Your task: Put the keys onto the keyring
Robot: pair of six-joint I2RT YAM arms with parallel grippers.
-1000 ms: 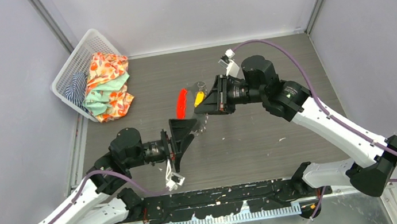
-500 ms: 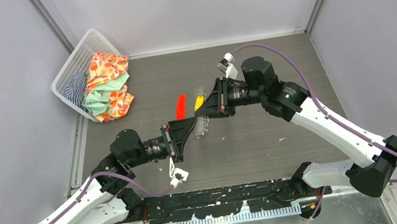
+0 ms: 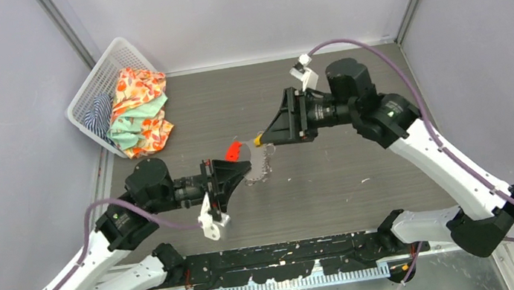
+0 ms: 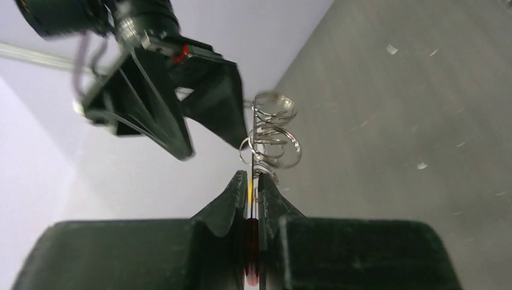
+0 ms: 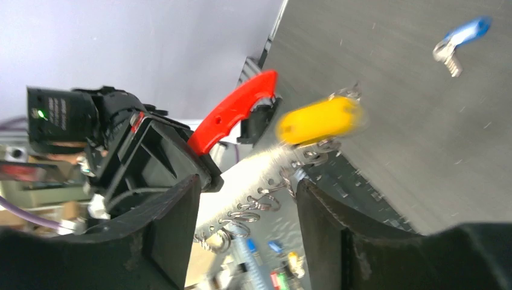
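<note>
From my station I see a dark grey wood-grain surface (image 3: 334,180) boxed in by plain pale lilac walls (image 3: 243,4) with metal corner posts (image 3: 62,24), evenly lit, with a white mesh basket (image 3: 96,77) of bright clothes (image 3: 137,112) in the far left corner.

keyring (image 4: 275,136): bright metal rings, glossy red plastic tag (image 5: 232,112) | yellow key (image 5: 319,119), blue key (image 5: 462,37): smooth plastic heads | table (image 3: 334,180): matt grey, grained

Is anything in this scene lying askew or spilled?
No. The white basket stands upright at the back-left corner, and the colourful clothes are heaped in it.
</note>
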